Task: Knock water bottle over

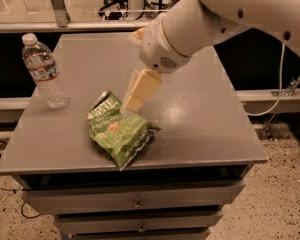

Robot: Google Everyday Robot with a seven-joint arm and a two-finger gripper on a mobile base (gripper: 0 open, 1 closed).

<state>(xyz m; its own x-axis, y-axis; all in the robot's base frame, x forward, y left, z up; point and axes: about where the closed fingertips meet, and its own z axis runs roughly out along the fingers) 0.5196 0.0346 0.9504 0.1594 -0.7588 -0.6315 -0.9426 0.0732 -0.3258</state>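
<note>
The water bottle [44, 71] stands upright at the far left of the grey table [200, 129]. It is clear and ribbed, with a white cap and a white label with a red band. My gripper [132, 103] hangs from the white arm over the middle of the table, pointing down and to the left, just above the top edge of a green chip bag [121, 130]. Its cream fingers are wide open and hold nothing. The gripper is well to the right of the bottle and does not touch it.
The green chip bag lies flat between the gripper and the front edge. The arm's bulk [190, 29] covers the back middle of the table. Drawers [137, 203] sit below the tabletop. A rail runs behind the table.
</note>
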